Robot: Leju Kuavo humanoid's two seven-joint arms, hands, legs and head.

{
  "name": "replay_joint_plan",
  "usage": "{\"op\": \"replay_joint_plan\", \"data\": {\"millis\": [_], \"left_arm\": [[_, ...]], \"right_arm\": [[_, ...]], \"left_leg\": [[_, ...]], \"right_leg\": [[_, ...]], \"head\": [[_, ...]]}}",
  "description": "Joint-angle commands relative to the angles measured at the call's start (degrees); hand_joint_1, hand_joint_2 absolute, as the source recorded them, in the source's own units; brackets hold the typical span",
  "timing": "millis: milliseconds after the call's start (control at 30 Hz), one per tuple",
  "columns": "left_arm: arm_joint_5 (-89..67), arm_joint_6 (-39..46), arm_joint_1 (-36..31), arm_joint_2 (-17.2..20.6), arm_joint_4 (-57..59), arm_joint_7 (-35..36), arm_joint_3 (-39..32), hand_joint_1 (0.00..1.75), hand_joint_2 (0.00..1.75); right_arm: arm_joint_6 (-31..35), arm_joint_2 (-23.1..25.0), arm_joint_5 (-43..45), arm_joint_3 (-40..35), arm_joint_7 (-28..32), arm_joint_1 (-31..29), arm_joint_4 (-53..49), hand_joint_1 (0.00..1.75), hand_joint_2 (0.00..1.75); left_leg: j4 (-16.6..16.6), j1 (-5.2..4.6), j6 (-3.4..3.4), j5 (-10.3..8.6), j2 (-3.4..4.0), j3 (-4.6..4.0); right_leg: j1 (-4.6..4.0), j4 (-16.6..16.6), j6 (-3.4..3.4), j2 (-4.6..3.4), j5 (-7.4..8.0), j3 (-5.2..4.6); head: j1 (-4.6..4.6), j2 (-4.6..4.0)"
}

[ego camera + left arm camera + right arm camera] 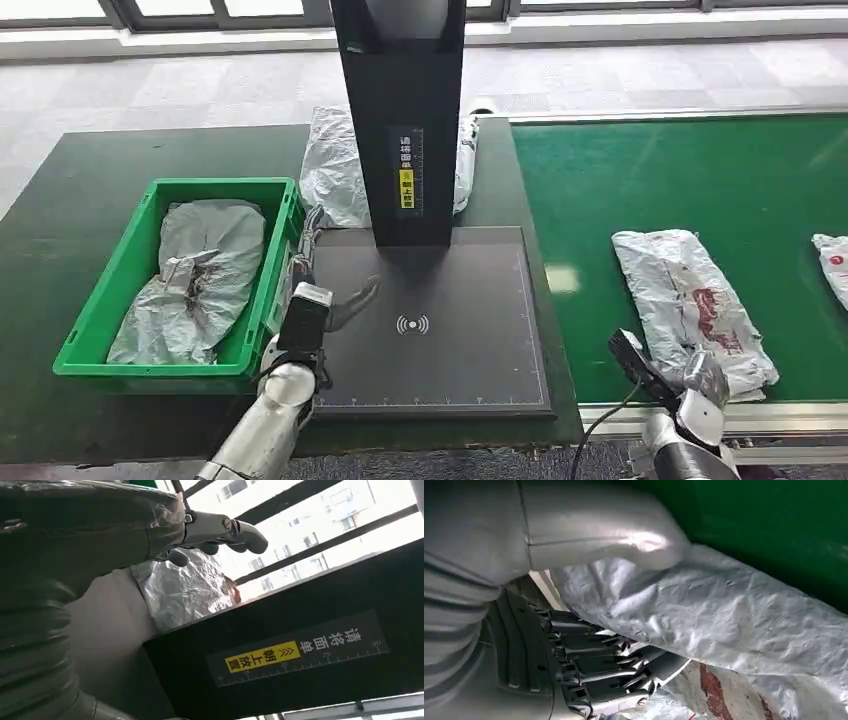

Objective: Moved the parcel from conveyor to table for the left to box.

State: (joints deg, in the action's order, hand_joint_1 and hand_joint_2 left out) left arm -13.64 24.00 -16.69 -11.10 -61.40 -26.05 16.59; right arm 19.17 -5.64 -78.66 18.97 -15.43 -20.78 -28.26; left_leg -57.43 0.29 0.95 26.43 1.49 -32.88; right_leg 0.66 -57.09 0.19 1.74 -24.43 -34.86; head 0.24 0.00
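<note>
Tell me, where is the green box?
In the head view the green box sits on the dark table's left side, beside the black scanner mat, with a crumpled parcel inside.

Silver-grey parcel (692, 296) with red print; green conveyor (690, 190); green box (120, 300)

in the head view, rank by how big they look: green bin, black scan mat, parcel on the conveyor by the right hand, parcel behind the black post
1. Black scan mat
2. Green bin
3. Parcel on the conveyor
Parcel behind the black post: unranked, since the post hides its middle and it lies farther from the camera.
</note>
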Motion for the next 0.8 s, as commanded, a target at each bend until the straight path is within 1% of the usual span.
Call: {"op": "replay_joint_plan", "data": {"millis": [33,67,100,167,200,267,433,467,500,533,567,600,633,667,700,733,767,800], "left_arm": [[0.5,-0.4,-1.8,2.0,2.1,0.4,1.1,0.0,1.75],[0.9,-1.4,-1.0,2.4,0.6,1.1,1.1,0.0,1.75],[0.8,-1.9,-0.8,2.7,0.0,1.9,1.1,0.0,1.75],[0.6,-2.4,0.0,3.1,-1.8,2.6,0.7,0.0,1.75],[0.3,-2.7,0.5,3.2,-2.5,3.2,0.5,0.0,1.75],[0.1,-2.9,1.0,3.3,-3.3,3.4,0.3,0.0,1.75],[0.1,-3.0,0.9,3.2,-3.2,3.5,0.3,0.0,1.75],[-0.4,-2.7,1.3,3.1,-3.5,3.6,-0.1,0.0,1.75],[-1.1,-1.3,2.1,3.0,-4.4,3.8,-0.9,0.0,1.75],[-1.3,-1.3,2.7,3.2,-5.5,3.8,-1.0,0.0,1.75],[-1.6,-1.3,3.2,3.2,-6.2,3.8,-1.5,0.0,1.75],[-2.5,-1.4,3.7,3.4,-7.1,3.9,-1.7,0.0,1.75],[-2.6,-1.8,3.9,3.2,-7.8,4.0,-2.4,0.0,1.75],[-4.0,-2.6,3.3,3.4,-7.3,4.7,-1.9,0.0,1.75],[-4.3,-3.2,2.6,3.1,-6.5,5.0,-2.1,0.0,1.75],[-4.4,-3.2,2.3,3.0,-6.3,5.0,-2.2,0.0,1.75],[-5.1,-3.3,1.3,2.8,-5.1,4.9,-1.8,0.0,1.75],[-5.3,-3.5,0.4,2.6,-4.2,4.8,-1.6,0.0,1.75]], "right_arm": [[-0.8,-0.5,0.3,-3.6,-0.2,-1.8,4.1,1.75,1.75],[-3.0,-0.3,2.1,-3.7,0.9,-0.1,2.8,1.75,1.75],[-1.5,0.1,2.7,-3.8,1.8,0.8,1.5,1.75,1.75],[-1.0,1.0,3.8,-4.6,2.6,1.6,-1.0,1.75,1.75],[-0.9,1.6,5.2,-4.9,4.1,1.9,-2.8,1.75,1.75],[-1.9,1.9,5.5,-5.7,3.6,1.9,-4.1,1.75,1.75],[-2.2,1.8,5.6,-5.9,3.4,1.9,-4.3,1.75,1.75],[2.2,2.3,7.4,-6.7,6.8,2.2,-6.1,1.75,1.75],[10.5,4.4,12.5,-8.5,15.9,2.9,-11.9,1.75,1.75],[10.8,5.6,12.7,-10.5,18.6,2.9,-14.1,1.75,1.75],[8.7,7.1,14.4,-13.0,19.2,3.9,-19.4,1.75,1.75],[5.9,8.8,16.6,-18.2,21.0,5.9,-28.1,1.75,1.75],[3.5,9.1,15.9,-23.1,14.5,7.4,-34.1,1.75,1.75],[3.5,8.7,18.1,-28.5,18.2,8.1,-37.6,1.75,1.75],[3.7,8.4,18.6,-32.2,15.2,8.7,-39.6,1.75,1.75],[4.0,8.3,18.7,-32.9,14.6,8.9,-39.9,1.75,1.75],[6.1,7.7,20.8,-37.1,19.1,8.5,-40.5,1.75,1.75],[5.3,7.6,22.3,-39.4,20.0,7.8,-40.1,1.75,1.75]], "left_leg": [[0.0,0.03,0.0,0.01,-0.06,0.1],[0.1,0.03,-0.01,0.02,-0.05,0.15],[0.1,0.03,0.0,0.02,-0.05,0.14],[0.1,0.05,0.01,0.02,-0.09,0.17],[0.1,0.07,0.01,0.03,-0.1,0.24],[0.1,0.04,0.02,0.05,0.04,0.15],[0.1,0.04,0.02,0.03,0.01,0.23],[0.1,0.03,0.01,0.02,-0.01,0.17],[0.0,0.03,0.01,0.02,-0.01,0.12],[0.1,0.04,0.01,0.03,0.01,0.19],[0.0,0.03,0.02,0.06,0.21,0.15],[0.1,0.03,0.02,0.08,0.32,0.17],[0.0,-0.02,0.03,0.09,0.46,0.04],[0.0,0.02,0.04,0.08,0.48,-0.02],[0.0,0.04,0.05,0.15,0.61,-0.26],[0.0,0.07,0.08,0.09,0.56,-0.39],[0.0,0.07,0.1,0.08,0.49,-0.35],[0.1,0.09,0.11,0.04,0.37,-0.08]], "right_leg": [[-0.02,0.1,-0.02,-0.13,0.01,0.11],[-0.01,0.1,-0.03,-0.18,0.01,0.14],[-0.02,0.1,-0.03,-0.16,0.0,0.14],[-0.04,0.1,-0.04,-0.11,-0.02,0.18],[-0.05,0.1,-0.05,-0.16,-0.02,0.24],[-0.05,0.1,-0.04,-0.21,-0.01,0.13],[-0.05,0.1,-0.05,-0.26,0.0,0.2],[-0.05,0.1,-0.04,-0.19,0.0,0.16],[-0.05,0.0,-0.03,-0.16,0.01,0.12],[-0.05,0.1,-0.04,-0.25,0.02,0.17],[-0.04,0.0,-0.04,-0.42,0.04,0.06],[-0.03,0.0,-0.06,-0.6,0.06,0.07],[0.03,-0.1,-0.06,-0.67,0.06,-0.1],[0.02,-0.1,-0.07,-0.63,0.06,-0.11],[0.01,-0.2,-0.08,-0.73,0.02,-0.07],[-0.04,-0.1,-0.09,-0.64,0.06,-0.1],[-0.05,-0.1,-0.12,-0.63,0.04,-0.06],[-0.09,0.0,-0.15,-0.61,0.04,-0.06]], "head": [[0.0,0.0],[0.0,0.0],[0.0,-0.02],[0.02,-0.02],[0.0,0.0],[0.0,-0.02],[0.0,0.0],[0.0,-0.02],[0.0,0.0],[0.0,-0.02],[0.02,-0.02],[0.02,0.0],[0.0,0.0],[0.0,0.0],[0.0,-0.02],[0.02,-0.02],[0.0,-0.02],[0.0,0.0]]}}
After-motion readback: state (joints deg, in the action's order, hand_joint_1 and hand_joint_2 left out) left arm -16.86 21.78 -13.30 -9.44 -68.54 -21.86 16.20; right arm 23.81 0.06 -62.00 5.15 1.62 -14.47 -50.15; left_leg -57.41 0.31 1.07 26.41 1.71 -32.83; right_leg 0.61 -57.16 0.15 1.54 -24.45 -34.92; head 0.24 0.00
